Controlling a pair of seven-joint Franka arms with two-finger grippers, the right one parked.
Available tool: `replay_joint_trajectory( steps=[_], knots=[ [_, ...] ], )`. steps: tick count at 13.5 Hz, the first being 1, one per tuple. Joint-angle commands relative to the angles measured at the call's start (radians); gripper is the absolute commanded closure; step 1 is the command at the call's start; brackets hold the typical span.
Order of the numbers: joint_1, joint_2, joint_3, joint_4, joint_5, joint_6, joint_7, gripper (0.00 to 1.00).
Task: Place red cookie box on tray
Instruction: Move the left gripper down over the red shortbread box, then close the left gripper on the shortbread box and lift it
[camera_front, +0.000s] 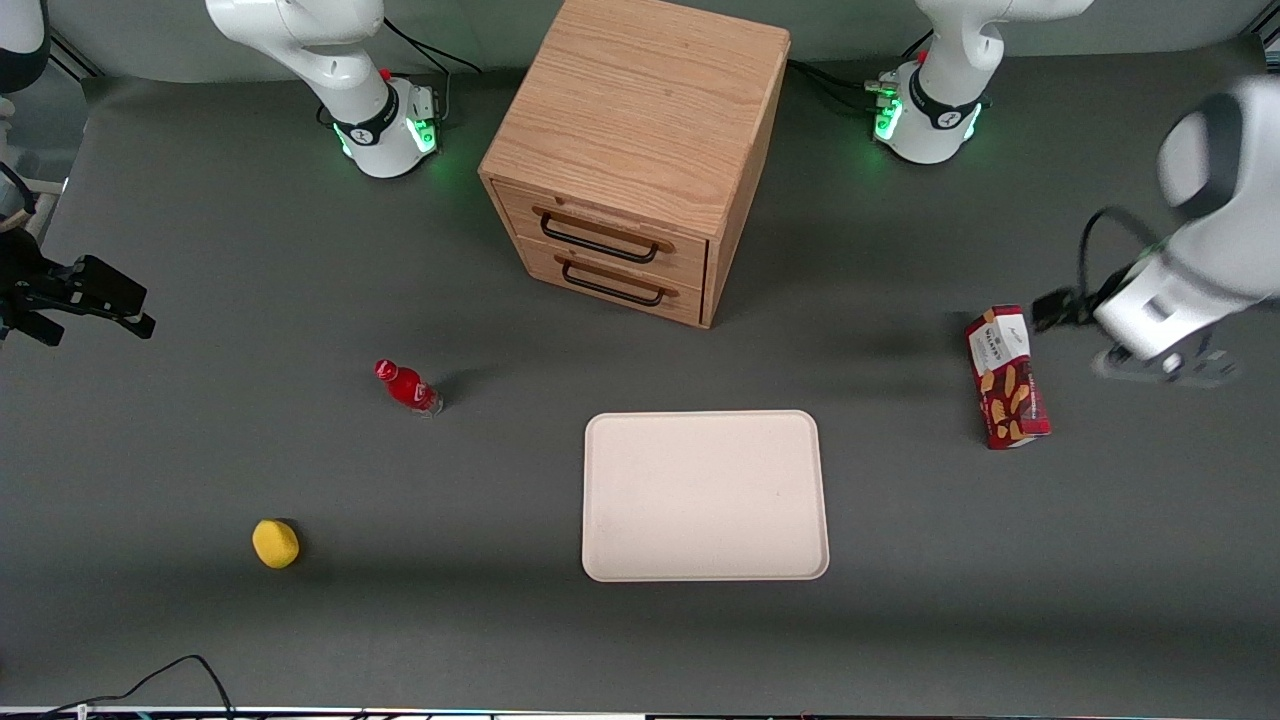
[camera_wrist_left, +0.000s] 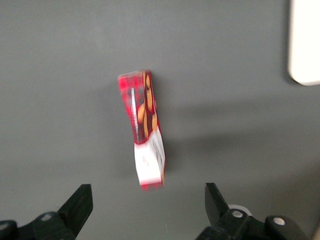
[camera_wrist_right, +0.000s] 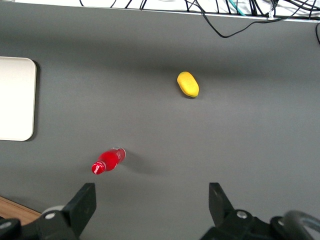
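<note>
the step in hand seems to be the approach. the red cookie box (camera_front: 1007, 376) lies flat on the table, toward the working arm's end, well apart from the tray (camera_front: 704, 496). the gripper (camera_wrist_left: 149, 202) hovers near its white label end, fingers spread (holding nothing). next it must descend and straddle the narrow box.

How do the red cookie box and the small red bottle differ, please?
The red cookie box is a long carton with cookie pictures, under the open gripper; the red bottle is smaller, rounded, and toward the parked arm's end. Both lie on the table, off the tray.
</note>
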Motion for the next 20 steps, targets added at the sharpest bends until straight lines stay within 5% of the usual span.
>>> replay_joint_trajectory(
  steps=[1, 4, 5, 6, 14, 18, 20],
  knots=[
    [0.004, 0.087, 0.033, -0.132, 0.000, 0.290, 0.068, 0.00],
    [0.012, 0.169, 0.054, -0.247, 0.000, 0.554, 0.113, 0.00],
    [0.012, 0.179, 0.055, -0.282, -0.014, 0.618, 0.112, 0.32],
    [0.015, 0.181, 0.055, -0.304, -0.020, 0.651, 0.106, 0.97],
    [0.018, 0.097, 0.054, -0.251, -0.046, 0.491, 0.099, 1.00],
    [0.003, 0.054, 0.044, 0.146, -0.112, -0.074, 0.051, 1.00],
    [-0.001, 0.084, -0.032, 0.364, -0.112, -0.273, -0.037, 1.00]
  ],
)
